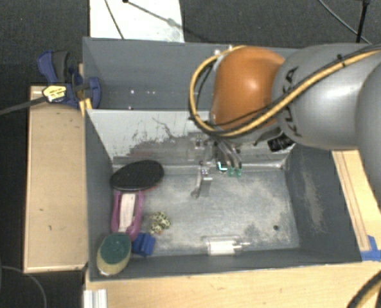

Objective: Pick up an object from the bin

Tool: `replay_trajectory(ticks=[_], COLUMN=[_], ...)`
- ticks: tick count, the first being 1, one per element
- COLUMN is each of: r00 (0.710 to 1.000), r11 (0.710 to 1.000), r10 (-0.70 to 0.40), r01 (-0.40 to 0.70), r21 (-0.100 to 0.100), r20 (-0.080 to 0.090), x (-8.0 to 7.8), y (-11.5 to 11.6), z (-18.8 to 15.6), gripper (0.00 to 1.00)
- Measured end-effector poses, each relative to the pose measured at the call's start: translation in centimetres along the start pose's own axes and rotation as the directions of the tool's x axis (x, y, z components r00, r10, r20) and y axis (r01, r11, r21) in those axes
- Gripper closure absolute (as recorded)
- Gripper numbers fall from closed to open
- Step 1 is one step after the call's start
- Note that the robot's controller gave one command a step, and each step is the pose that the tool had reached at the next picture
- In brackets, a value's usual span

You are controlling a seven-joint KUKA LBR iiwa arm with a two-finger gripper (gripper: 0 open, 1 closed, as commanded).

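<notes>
My gripper [205, 178] hangs below the arm's orange cover, over the bare floor near the bin's back wall, about mid-width. A small green bit [232, 169] shows at its right side; whether it is a loose thing or part of the gripper I cannot tell. Nearest to the gripper's left lies a flat black oval thing [137, 174]. Nearer the front left sits a small speckled yellowish lump [159, 222]. A pale clear strip [221, 245] lies by the front wall, below the gripper.
Along the bin's left wall lie a pink and purple handle-like thing [126, 212], a small blue block [144, 244] and a round green and yellow sponge [114, 253] in the front left corner. The arm covers the bin's back right part.
</notes>
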State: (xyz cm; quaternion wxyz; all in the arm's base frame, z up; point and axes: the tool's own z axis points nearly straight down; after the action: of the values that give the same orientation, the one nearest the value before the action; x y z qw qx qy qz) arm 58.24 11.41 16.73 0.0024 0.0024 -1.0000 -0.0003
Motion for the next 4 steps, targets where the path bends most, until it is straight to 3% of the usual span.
replay_trajectory(ticks=[1,2,3,4], r00=[0.948,0.971,0.99,0.998], r11=[0.949,0.971,0.99,0.999], r10=[-0.317,-0.238,-0.143,-0.051], r01=[0.316,0.237,0.143,0.051], r21=[0.01,0.011,0.002,0.0], r20=[0.021,0.011,0.008,0.023], x=[-1.2,-1.0,-1.1,-1.7], y=[8.8,13.3,12.0,11.2], z=[9.1,6.5,5.6,9.1], gripper=[0.0,0.0,0.0,0.0])
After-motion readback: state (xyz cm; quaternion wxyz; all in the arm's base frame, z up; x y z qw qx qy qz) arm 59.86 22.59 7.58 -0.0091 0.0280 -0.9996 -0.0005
